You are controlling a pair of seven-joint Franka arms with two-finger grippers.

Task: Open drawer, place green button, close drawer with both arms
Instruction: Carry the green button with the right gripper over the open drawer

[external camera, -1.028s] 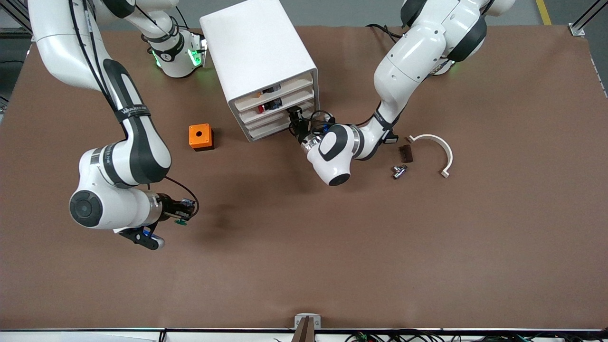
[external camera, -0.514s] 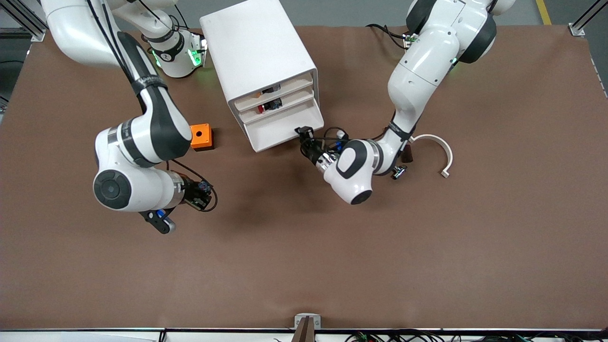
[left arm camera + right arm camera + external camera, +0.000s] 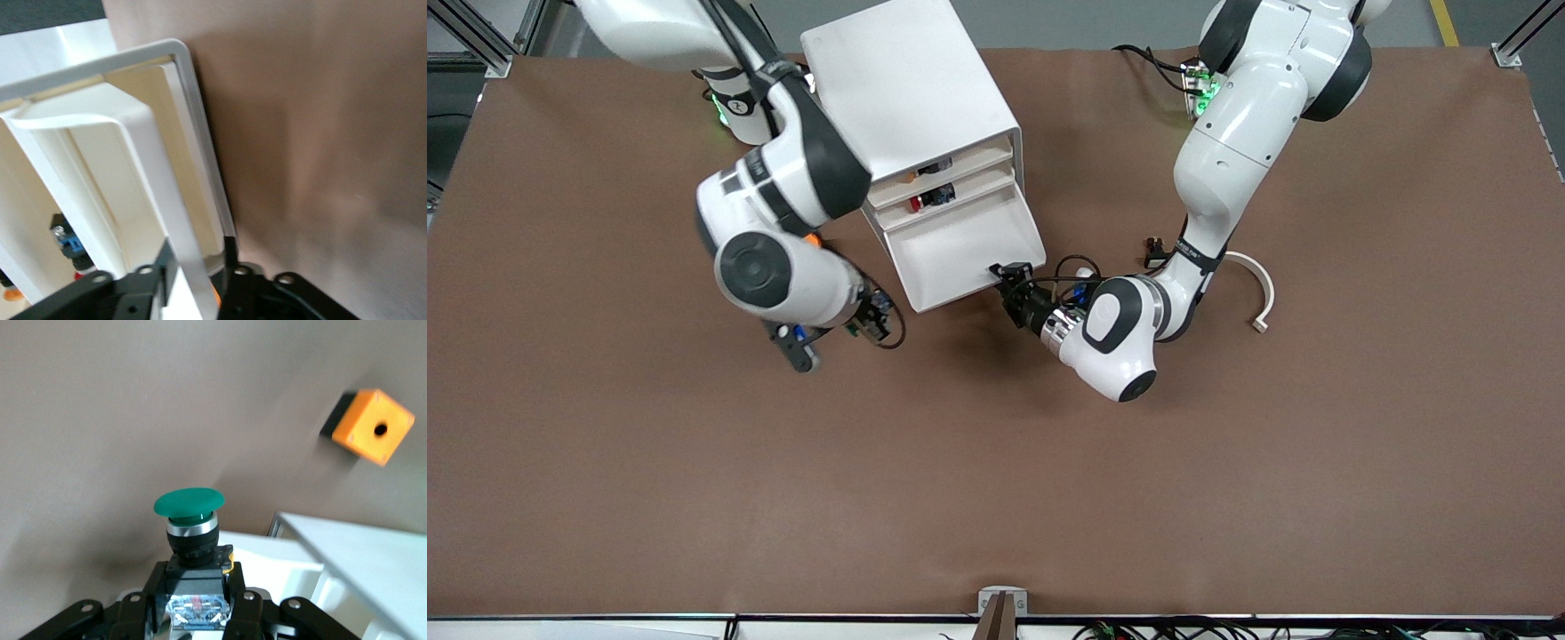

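You are seeing the left gripper (image 3: 1009,276) pinching the shallow white plastic drawer's (image 3: 956,253) front lip, while the right gripper (image 3: 193,600) is clamping the green-capped black push button (image 3: 190,520) beside it.

— Where does the cabinet (image 3: 911,116) stand?

— On the table (image 3: 996,462), toward the robots' bases, with its front turned to the front camera. The drawer (image 3: 960,258), third counted downward, is pulled out over the table.

— And the grippers?

— The left gripper (image 3: 1009,276) is closed on the drawer's front edge, at the corner toward the left arm's end. The right gripper (image 3: 871,320) is beside the drawer, at the right arm's end, over the table, with the button (image 3: 190,520) between its fingers.

— Anything else?

— A cube (image 3: 370,425) lies on the table beside the cabinet, toward the right arm's end. A curved bracket (image 3: 1258,289) lies toward the left arm's end.
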